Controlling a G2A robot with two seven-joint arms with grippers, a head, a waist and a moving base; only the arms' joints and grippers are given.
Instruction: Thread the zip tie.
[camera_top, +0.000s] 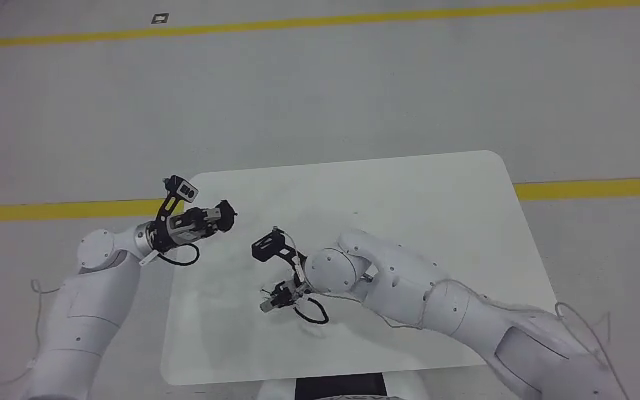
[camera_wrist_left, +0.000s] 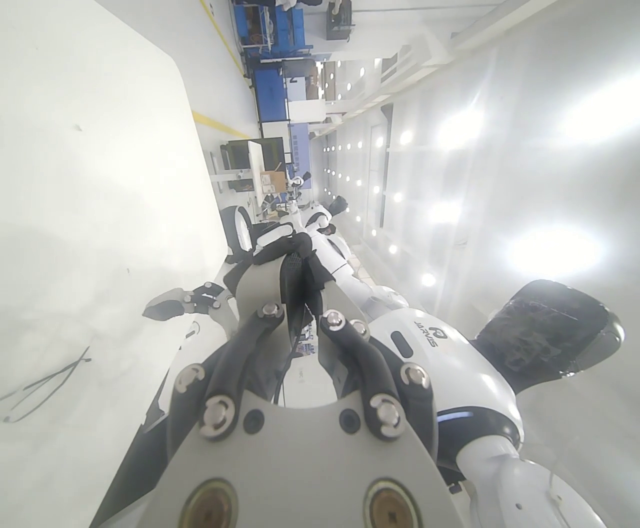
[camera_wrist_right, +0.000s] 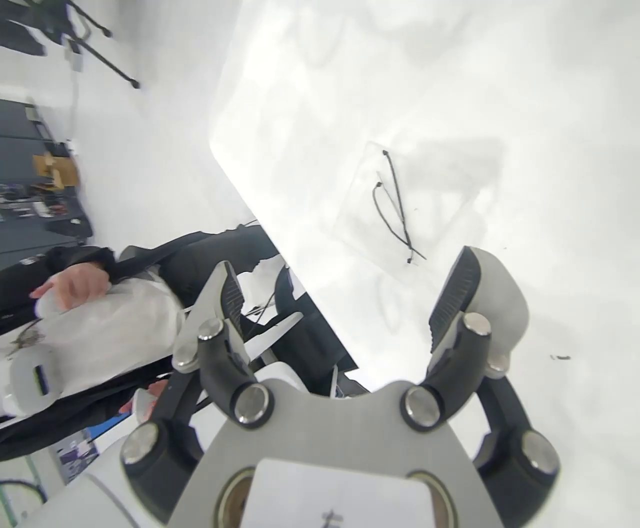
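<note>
Top view has the left claw (camera_top: 222, 213) by the left edge of the table (camera_top: 420, 200), dark-tipped fingers pressed together; whether they pinch anything I cannot tell. Left wrist view puts the zip ties (camera_wrist_left: 45, 385) flat on the table, well apart from it, as thin dark lines. Right wrist view sets them just ahead of the right claw (camera_wrist_right: 347, 265), whose fingers are spread wide and touch neither tie. Both ties are thin and black: one nearly straight, one bent into a narrow curve, crossing at the end nearest the claw. This view also makes out what looks like a clear sheet (camera_wrist_right: 440, 175) under them and a small black scrap (camera_wrist_right: 560, 357) near the claw
</note>
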